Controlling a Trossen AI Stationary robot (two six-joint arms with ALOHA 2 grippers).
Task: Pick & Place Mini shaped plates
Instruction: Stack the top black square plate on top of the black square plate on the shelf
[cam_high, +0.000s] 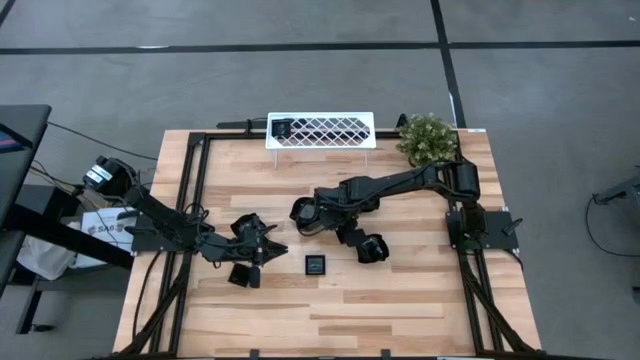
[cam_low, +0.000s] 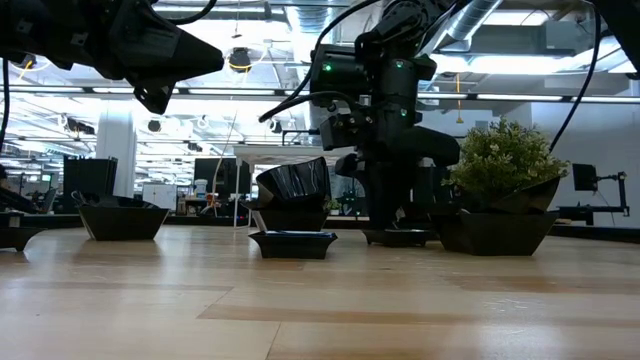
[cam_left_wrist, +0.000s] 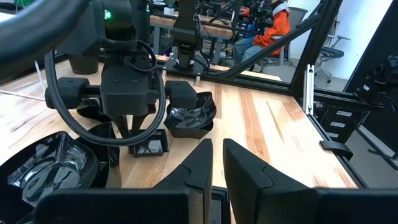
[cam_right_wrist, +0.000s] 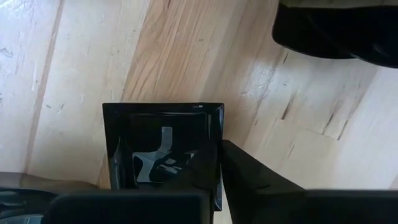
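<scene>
Two arms meet at mid-table from above: the right gripper is down on a square plate, the left gripper waits just beside, fingers nearly together. From its wrist, you see the right fingers pinching the square plate's rim. I judge the grasp step; next you should lift straight up.

Light wood plank table is carrying everything. White lattice rack is standing at the far edge, a potted plant sitting just beside it at the far right corner. Small black plates are lying mid-table: a flat square plate sitting apart in front, a deeper dish lying near it.
</scene>
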